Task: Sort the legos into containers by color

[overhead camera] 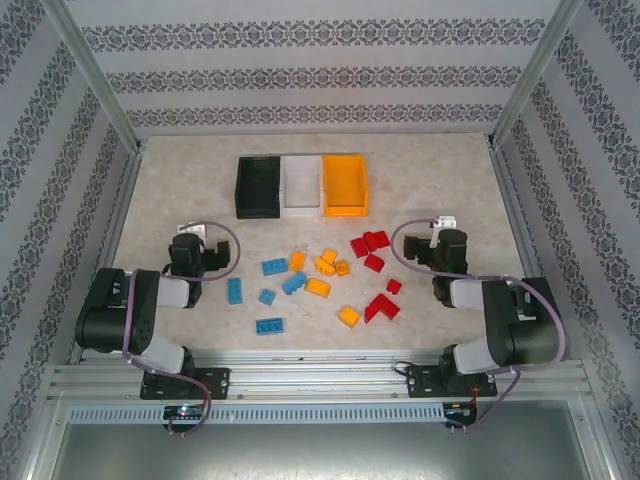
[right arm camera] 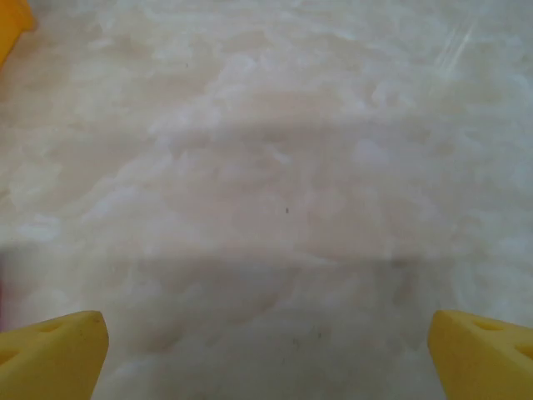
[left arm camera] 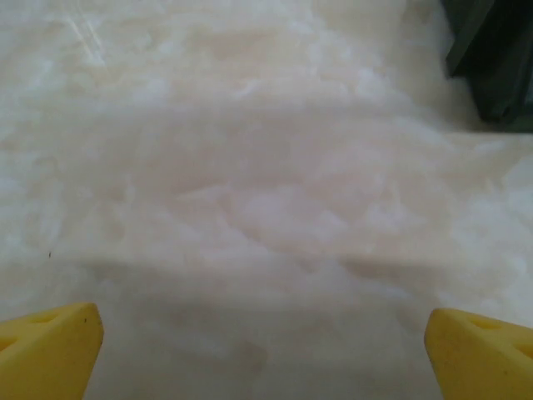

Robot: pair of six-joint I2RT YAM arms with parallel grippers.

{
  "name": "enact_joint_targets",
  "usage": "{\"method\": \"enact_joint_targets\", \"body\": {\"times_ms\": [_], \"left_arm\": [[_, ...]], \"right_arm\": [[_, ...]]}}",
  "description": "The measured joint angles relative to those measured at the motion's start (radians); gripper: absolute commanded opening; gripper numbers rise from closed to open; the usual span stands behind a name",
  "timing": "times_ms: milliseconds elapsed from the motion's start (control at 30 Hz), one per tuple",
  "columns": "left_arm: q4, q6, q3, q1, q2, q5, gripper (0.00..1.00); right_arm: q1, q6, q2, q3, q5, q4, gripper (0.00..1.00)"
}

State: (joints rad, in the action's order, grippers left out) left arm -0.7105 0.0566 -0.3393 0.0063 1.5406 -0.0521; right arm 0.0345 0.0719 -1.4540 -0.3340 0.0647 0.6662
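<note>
Loose legos lie mid-table: several blue ones on the left, orange ones in the middle, red ones on the right. Behind them stand three bins in a row: black, white, orange. My left gripper rests low at the left, apart from the blue legos, its yellow fingertips spread wide over bare table. My right gripper sits at the right, beyond the red legos, its fingertips likewise wide apart with nothing between them.
The table is pale marbled stone, walled by patterned panels and metal posts. A dark bin corner shows at the top right of the left wrist view, an orange bin corner at the top left of the right wrist view.
</note>
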Motion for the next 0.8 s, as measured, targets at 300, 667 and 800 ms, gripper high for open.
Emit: {"method": "enact_joint_targets", "body": {"times_ms": [300,667,800], "left_arm": [[-0.111,-0.020,-0.015,0.000,0.024,0.000,1.00],[-0.164,-0.030,-0.027,0.000,0.032,0.000,1.00],[-0.170,-0.031,-0.027,0.000,0.033,0.000,1.00]], "right_arm": [[-0.007,-0.024,-0.038,-0.023,-0.007,0.111,0.98],[-0.036,-0.027,-0.045,-0.032,-0.056,0.162,0.98],[-0.039,-0.027,-0.047,-0.033,-0.068,0.163,0.98]]}}
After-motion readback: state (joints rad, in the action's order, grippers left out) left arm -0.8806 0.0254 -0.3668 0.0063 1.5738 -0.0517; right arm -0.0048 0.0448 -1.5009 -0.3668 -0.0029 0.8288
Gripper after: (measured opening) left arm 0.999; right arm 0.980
